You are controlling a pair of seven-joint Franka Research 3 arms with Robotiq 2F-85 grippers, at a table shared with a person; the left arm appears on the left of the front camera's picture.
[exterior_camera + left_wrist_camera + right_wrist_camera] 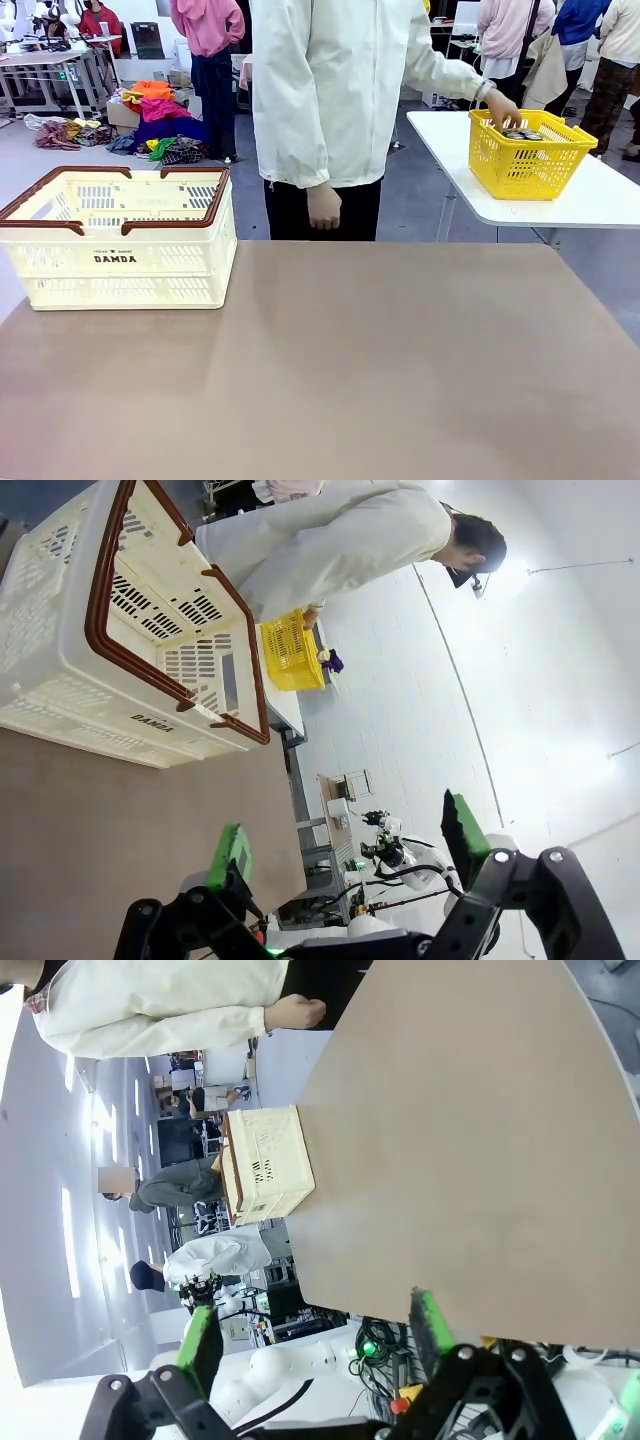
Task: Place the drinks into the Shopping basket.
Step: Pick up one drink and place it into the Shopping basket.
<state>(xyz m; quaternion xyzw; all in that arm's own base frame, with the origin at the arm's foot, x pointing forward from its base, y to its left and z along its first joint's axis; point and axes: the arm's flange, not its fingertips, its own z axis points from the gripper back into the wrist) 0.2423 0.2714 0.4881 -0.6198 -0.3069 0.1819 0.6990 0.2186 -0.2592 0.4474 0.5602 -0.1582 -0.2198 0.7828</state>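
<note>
The cream-white Shopping basket (150, 262), with brown-red rim handles and "DAMDA" on its side, stands at the table's far left. It also appears in the left wrist view (60, 685) and, farther off, in the right wrist view (272, 1165). Small silvery round tops (522, 134), which look like the drinks, lie in a yellow mesh basket (528, 165) under the person's hand (503, 108). My left gripper (347, 840) is open in the air, short of the Shopping basket. My right gripper (313, 1328) is open off the table's edge, holding nothing.
The tan table top (350, 380) stretches bare in front of me. A person in a white jacket (330, 90) stands at its far edge, the other hand (324, 207) hanging down. The yellow mesh basket rests on a white side table (600, 200) at the far right.
</note>
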